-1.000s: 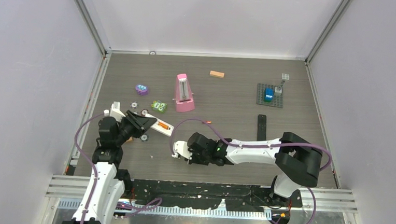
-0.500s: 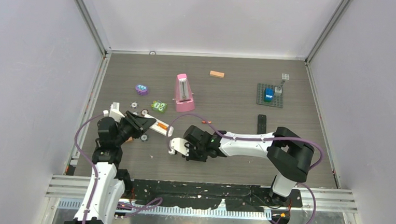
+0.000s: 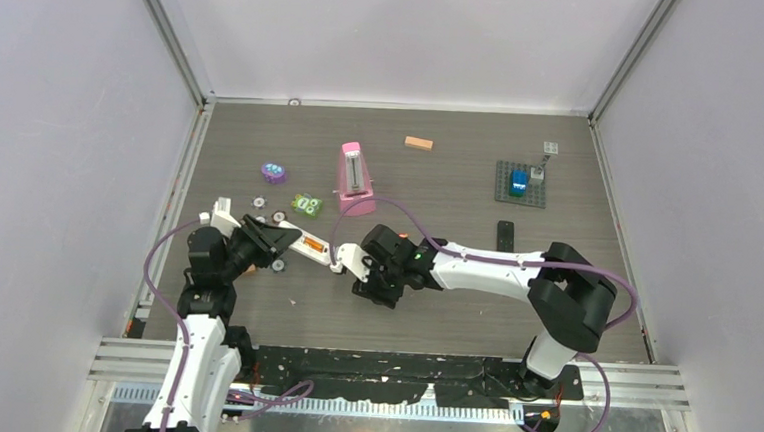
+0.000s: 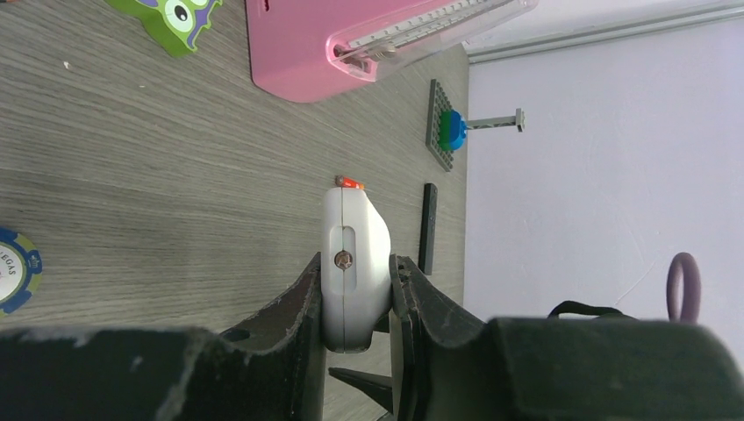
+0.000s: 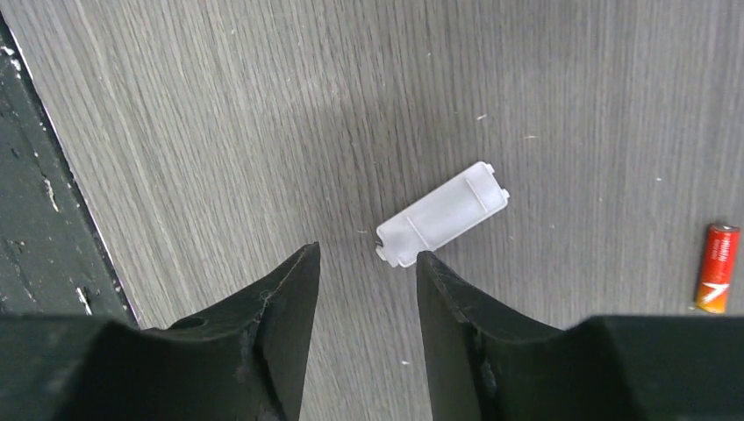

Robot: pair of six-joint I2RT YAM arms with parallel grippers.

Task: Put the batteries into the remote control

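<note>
The left arm [image 3: 204, 275] has its jaws clamped on the white remote control [image 4: 355, 237], one on the upper face and one on the underside, and holds it slantwise at the near-left part of the bench [image 3: 452, 315]. The remote's battery compartment faces up and lies open (the overhead view shows it best). An orange battery [image 3: 311, 242] sits inside it; whether a second cell lies beside it is too small to tell.

The right arm [image 3: 485, 267] reaches across to a spot near the remote's free end. Its jaws stand apart with nothing between them, pointing down at bare wood. Just past their tips in the wrist view, a translucent white compartment cover [image 5: 443, 213] lies flat on the bench. Well apart from it, a red-orange battery [image 5: 717, 267] lies loose at the picture's right edge.

Farther back stands a pink metronome [image 3: 357, 179], with a green toy [image 3: 307, 204] and a purple toy [image 3: 273, 173] to its left. A grey baseplate [image 3: 505, 188] at the right carries a blue brick [image 3: 519, 178], and a black remote [image 3: 505, 236] lies just nearer than the plate. An orange-tan block [image 3: 418, 143] rests alone near the back wall.
</note>
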